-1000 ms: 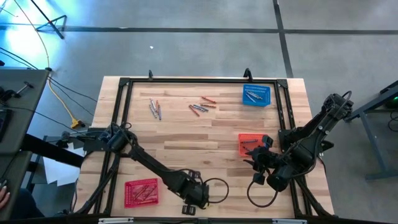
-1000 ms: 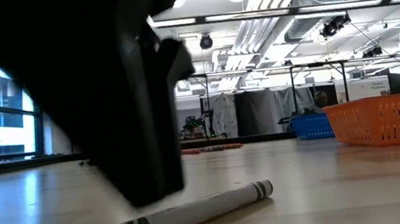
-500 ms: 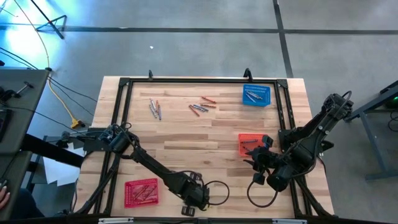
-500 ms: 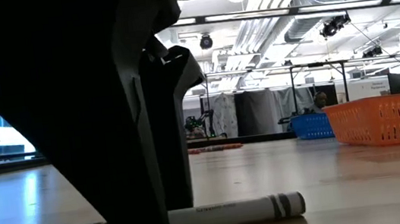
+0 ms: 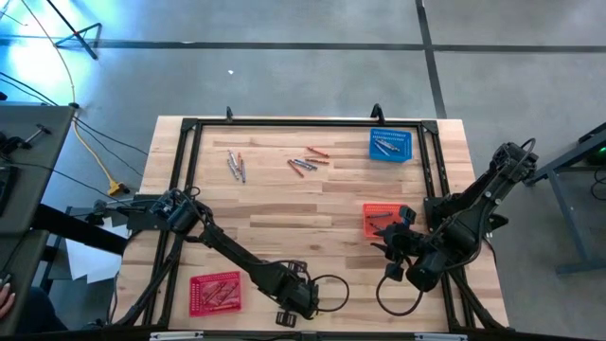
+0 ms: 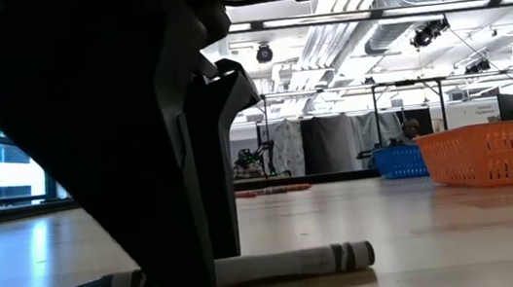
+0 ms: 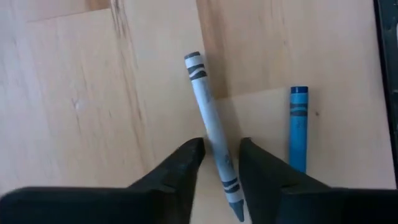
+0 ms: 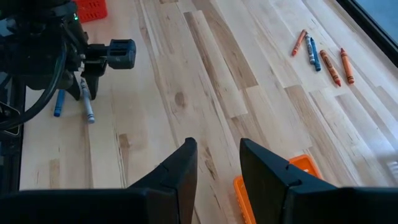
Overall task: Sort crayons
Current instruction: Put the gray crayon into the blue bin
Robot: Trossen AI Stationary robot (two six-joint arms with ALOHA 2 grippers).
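A grey crayon (image 7: pixel 210 121) lies flat on the table near its front edge, with a blue crayon (image 7: pixel 298 127) beside it. My left gripper (image 7: pixel 221 163) points down over the grey crayon, open, one finger on each side of its pointed half. The low view shows the near finger (image 6: pixel 189 269) down at the table, hiding part of the grey crayon (image 6: pixel 291 263). My right gripper (image 8: pixel 217 163) hangs open and holds nothing, above the table beside the orange basket (image 5: pixel 382 220). More loose crayons (image 5: pixel 308 163) lie at the far side. My left gripper comes from above with its fingers across the grey crayon, toward the pointed end (image 7: pixel 229 180). The crayon lies slanting in the gap, flat on the table. One finger (image 7: pixel 255 168) looks close against its side; whether either finger touches it, I cannot tell.
A red basket (image 5: pixel 216 292) with crayons stands left of my left gripper. A blue basket (image 5: pixel 390 144) holding crayons sits at the far right. Another small group of crayons (image 5: pixel 237 166) lies at the far left. A black frame (image 5: pixel 303 123) runs round the table.
My left gripper has come down onto the table around the grey crayon. The crayon has turned about on the table: its pointed end has swung out, and it now lies level across the low view.
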